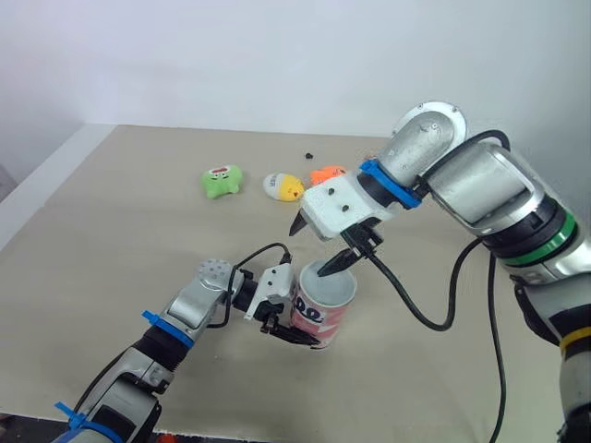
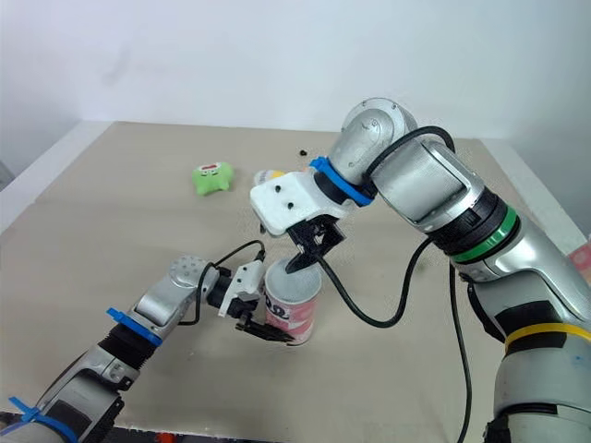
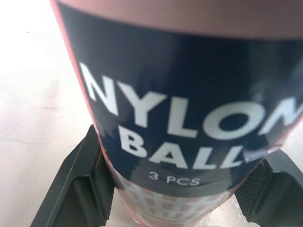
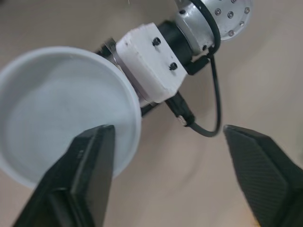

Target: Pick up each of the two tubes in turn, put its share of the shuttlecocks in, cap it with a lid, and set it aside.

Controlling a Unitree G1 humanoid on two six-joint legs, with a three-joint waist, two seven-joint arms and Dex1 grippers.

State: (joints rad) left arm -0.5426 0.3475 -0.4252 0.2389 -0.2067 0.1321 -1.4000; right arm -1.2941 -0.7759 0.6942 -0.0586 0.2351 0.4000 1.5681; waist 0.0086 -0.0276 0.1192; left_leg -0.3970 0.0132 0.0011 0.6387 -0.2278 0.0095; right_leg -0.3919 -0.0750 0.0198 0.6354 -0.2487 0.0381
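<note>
"Pink and white, the tube (image 1: 323, 309): where does it stand?"

"Towards the near side of the desk (image 1: 120, 231), close to upright. Its base looks to rest on the surface, though I cannot tell for sure. The left gripper (image 1: 294, 330) has it low on the wall, with the black fingers (image 3: 78, 187) pressed against opposite sides."

"Any lettering?"

"The left wrist view shows a dark label (image 3: 189, 123) reading NYLON BALL, 3 PCS, above a pink checked band."

"And the right arm?"

"The right gripper (image 1: 319, 247) hangs right over the top of the tube. Its fingers (image 4: 90, 175) are spread wide and hold nothing. One lies across the pale round top; the other is out over bare desk beside the tube."

"Is the top a lid or an open mouth?"

"I cannot tell; it is a whitish disc with a raised rim."

"What else lies there?"

"Well beyond the tube, a green soft toy (image 1: 222, 181), a yellow and white one (image 1: 284, 186) and an orange one (image 1: 327, 173) sit in a loose row. A black cable (image 1: 416, 309) loops down from the right wrist."
</note>
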